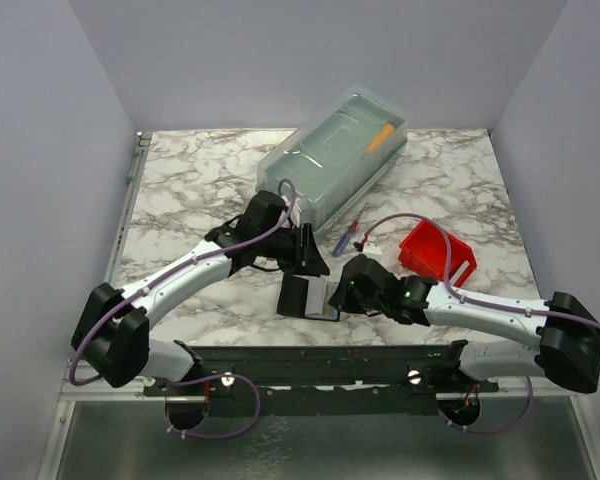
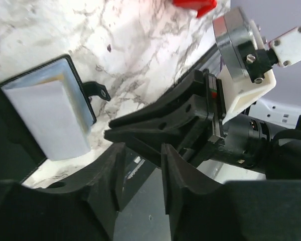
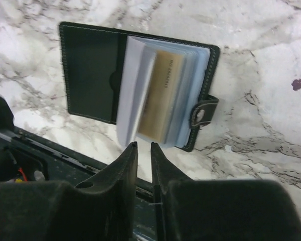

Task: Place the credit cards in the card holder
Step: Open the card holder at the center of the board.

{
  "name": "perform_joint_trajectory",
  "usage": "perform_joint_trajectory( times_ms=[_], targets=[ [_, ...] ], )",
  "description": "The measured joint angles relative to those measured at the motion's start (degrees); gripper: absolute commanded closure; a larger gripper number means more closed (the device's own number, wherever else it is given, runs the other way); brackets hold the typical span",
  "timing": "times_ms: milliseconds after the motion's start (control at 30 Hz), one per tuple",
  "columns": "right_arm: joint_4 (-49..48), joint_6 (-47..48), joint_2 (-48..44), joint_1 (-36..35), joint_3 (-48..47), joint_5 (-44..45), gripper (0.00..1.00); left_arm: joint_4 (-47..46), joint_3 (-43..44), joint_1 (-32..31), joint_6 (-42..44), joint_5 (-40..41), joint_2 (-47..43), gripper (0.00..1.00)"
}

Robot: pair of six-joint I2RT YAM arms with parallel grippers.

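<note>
Lying open, card holder [image 3: 90,70]; gold card [image 3: 160,95] print illegible.

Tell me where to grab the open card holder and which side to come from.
Probably best: pinch the fanned clear sleeves of the card holder at their free edge, coming from the right side, where the right claw hovers. The sleeves stand up off the marble table, giving an edge to close on; the black cover lies flat, leaving nothing to pinch.

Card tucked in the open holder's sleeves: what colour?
The card is tan-gold; right wrist view shows it best.
</note>
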State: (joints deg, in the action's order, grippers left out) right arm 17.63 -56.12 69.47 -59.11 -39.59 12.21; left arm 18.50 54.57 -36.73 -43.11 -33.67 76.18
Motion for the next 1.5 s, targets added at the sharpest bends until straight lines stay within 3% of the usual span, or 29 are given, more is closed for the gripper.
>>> perform_joint_trajectory(
  times_ms=[133,300,533,667,933,1133,1500],
  targets=[
    [-3.4,-1.0,1.1,0.7,4.0,-0.6,0.85,-2.3,-0.1,-3.4,-1.1,-1.7,6.3,0.75],
    [-8.7,-1.8,2.1,2.5,8.7,-2.4,0.90,-4.1,-2.2,-4.7,-2.3,-2.1,14.9,0.80],
    [-12.7,-2.4,4.9,3.4,9.7,-4.0,0.98,-4.0,-7.7,-4.3,-3.0,2.1,13.9,0.96],
    [-13.8,-2.4,5.8,3.5,9.7,-4.4,0.99,-4.0,-10.7,-2.4,-3.3,4.5,10.2,0.99],
    [-14.5,-2.3,8.4,3.7,9.0,-4.6,0.96,-3.4,-13.8,3.7,-3.5,8.9,8.1,1.00],
    [-16.6,-1.4,10.1,3.7,8.5,-6.0,0.95,-3.1,-13.8,4.7,-4.4,10.4,13.0,1.00],
    [-21.9,4.6,13.0,4.0,3.5,-12.4,0.91,-3.5,-14.1,5.2,-5.5,9.3,13.4,1.00]
  ],
)
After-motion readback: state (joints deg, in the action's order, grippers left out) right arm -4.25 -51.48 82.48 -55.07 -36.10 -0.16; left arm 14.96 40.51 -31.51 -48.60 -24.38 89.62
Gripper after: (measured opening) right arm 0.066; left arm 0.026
